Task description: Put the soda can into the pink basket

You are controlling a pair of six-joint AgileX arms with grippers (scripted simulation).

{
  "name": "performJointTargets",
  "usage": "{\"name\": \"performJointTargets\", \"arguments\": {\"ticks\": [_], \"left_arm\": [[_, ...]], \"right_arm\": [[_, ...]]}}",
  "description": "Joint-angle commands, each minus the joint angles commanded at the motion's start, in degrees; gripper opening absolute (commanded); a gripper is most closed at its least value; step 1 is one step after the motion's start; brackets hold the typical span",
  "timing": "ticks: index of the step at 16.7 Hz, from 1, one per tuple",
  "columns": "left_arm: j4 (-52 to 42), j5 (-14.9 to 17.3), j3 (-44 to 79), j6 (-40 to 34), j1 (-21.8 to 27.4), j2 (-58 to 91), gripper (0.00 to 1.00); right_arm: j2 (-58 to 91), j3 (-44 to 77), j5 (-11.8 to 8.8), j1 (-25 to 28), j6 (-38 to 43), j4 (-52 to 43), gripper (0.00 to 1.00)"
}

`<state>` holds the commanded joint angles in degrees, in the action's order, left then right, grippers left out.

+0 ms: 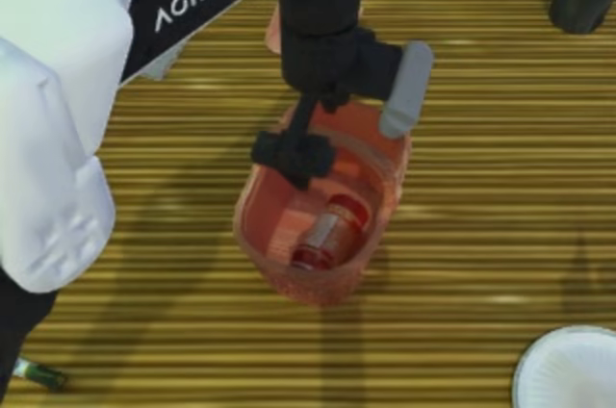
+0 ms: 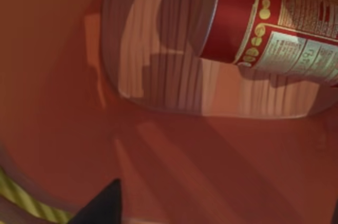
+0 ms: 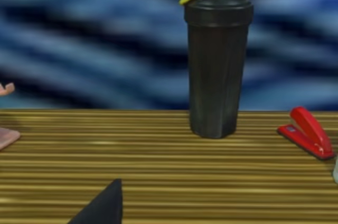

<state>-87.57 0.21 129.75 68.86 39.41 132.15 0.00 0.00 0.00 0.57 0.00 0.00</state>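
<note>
at the far left edge of the top view, low down, a small dark green-tipped object (image 1: 38,374) lies on the striped yellow bench (image 1: 173,196), mostly hidden by the white shell of the left arm (image 1: 58,110). that arm reaches from the top view's left toward the middle, and its left hand (image 1: 294,156) hangs over the upper end of the pink basket (image 1: 252,235), down among the basket's rim. its dark fingers stand apart and hold nothing. the basket sits about mid-bench, tilted so its long axis runs from upper right to lower left.

inside it the soda can (image 1: 332,232) lies on its side on the basket floor, just below the hand and apart from it. in the left wrist view the can (image 2: 274,28) shows its red band, gold dots and white label panel, resting on the pale floor with the salmon wall (image 2: 58,102) curving around it; one dark fingertip (image 2: 103,205) shows at the bottom edge.

toward the right, a white plate (image 1: 568,369) sits at the bench's lower right corner. a black shaker bottle (image 3: 219,60) with a yellow-trimmed lid stands upright at the upper right, and a red stapler (image 3: 307,132) lies near it. of the right hand only one fingertip (image 3: 103,205) shows, so i cannot tell how it stands.
</note>
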Motion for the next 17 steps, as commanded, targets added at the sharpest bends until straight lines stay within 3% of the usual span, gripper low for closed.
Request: {"name": "performJointTargets", "arguments": {"ticks": [5,17], "left_arm": [[1.20,0.00,-1.55,-0.02,0.02,-0.34,1.00],[1.20,0.00,-1.55,-0.02,0.02,-0.34,0.10]], "right_arm": [[0.00,0.00,0.00,0.00,0.00,0.00,1.00],[0.00,0.00,0.00,0.00,0.00,0.00,1.00]]}}
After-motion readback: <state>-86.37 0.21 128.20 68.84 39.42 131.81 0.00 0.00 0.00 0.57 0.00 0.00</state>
